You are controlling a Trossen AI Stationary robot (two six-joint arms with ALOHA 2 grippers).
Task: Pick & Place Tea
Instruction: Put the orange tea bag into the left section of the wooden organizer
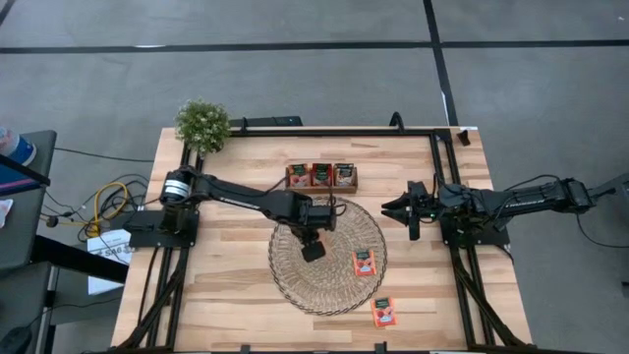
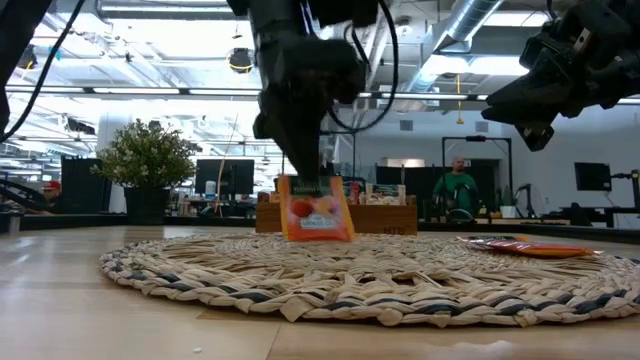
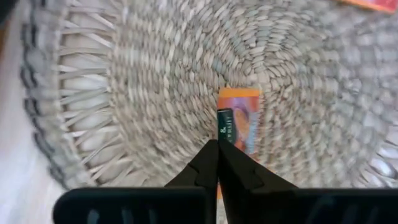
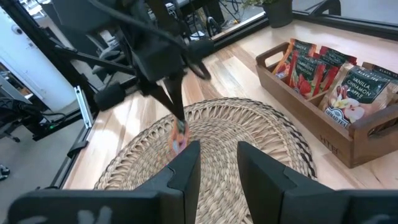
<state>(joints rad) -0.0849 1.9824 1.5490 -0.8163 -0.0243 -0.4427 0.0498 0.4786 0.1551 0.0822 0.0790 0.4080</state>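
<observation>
My left gripper (image 1: 313, 248) is over the middle of the round woven mat (image 1: 291, 278), shut on a red-orange tea sachet (image 2: 318, 215) with a dark green top band. The sachet hangs close above the mat; I cannot tell whether its lower edge touches the weave. A second sachet (image 1: 364, 262) lies flat on the mat's right part. A third (image 1: 383, 312) lies flat on the table near the mat's near-right rim. My right gripper (image 1: 391, 207) waits open, in the air right of the mat. More sachets stand upright in the wooden tray (image 1: 321, 187). My left gripper pinches the sachet's dark green top band (image 3: 224, 127) between its two fingers (image 2: 300, 150), only at their free ends. The fingers come from above, pointing down. The sachet hangs below them, slightly tilted, its red-orange face (image 3: 242, 115) toward the table's near edge.
The wooden tray (image 4: 323, 134) stands at the mat's far edge, its compartments holding upright sachets. A small potted plant (image 1: 202, 124) stands at the table's far left corner. Bare wood lies left of the mat and along the table's near edge.
</observation>
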